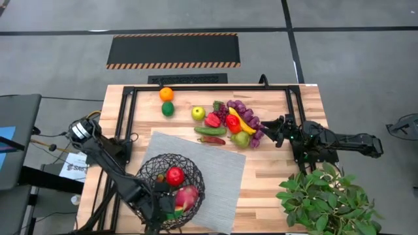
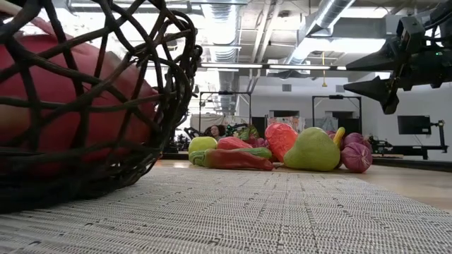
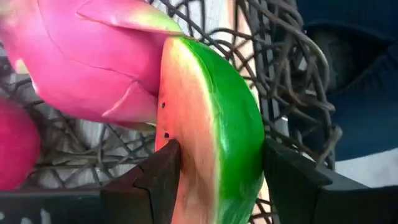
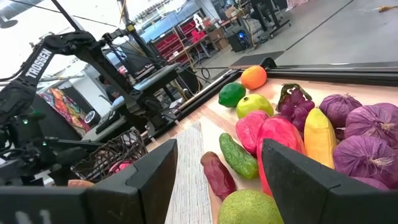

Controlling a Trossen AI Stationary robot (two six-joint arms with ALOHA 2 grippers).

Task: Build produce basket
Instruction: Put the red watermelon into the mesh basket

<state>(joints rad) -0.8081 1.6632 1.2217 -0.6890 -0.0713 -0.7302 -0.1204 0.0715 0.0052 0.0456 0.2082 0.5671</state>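
White lettering "TROSSEN" runs along the left arm [image 4: 37,62].

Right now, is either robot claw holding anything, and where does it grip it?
The left gripper clamps the watermelon slice across its flat face and green rind. The right gripper holds nothing.

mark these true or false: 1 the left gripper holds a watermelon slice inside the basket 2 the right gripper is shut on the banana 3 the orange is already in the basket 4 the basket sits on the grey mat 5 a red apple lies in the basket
1. The left gripper holds a watermelon slice inside the basket. True.
2. The right gripper is shut on the banana. False: its fingers stand open and empty beside the produce pile.
3. The orange is already in the basket. False: it lies on the bare table near the far edge, next to the lime.
4. The basket sits on the grey mat. True.
5. A red apple lies in the basket. True.
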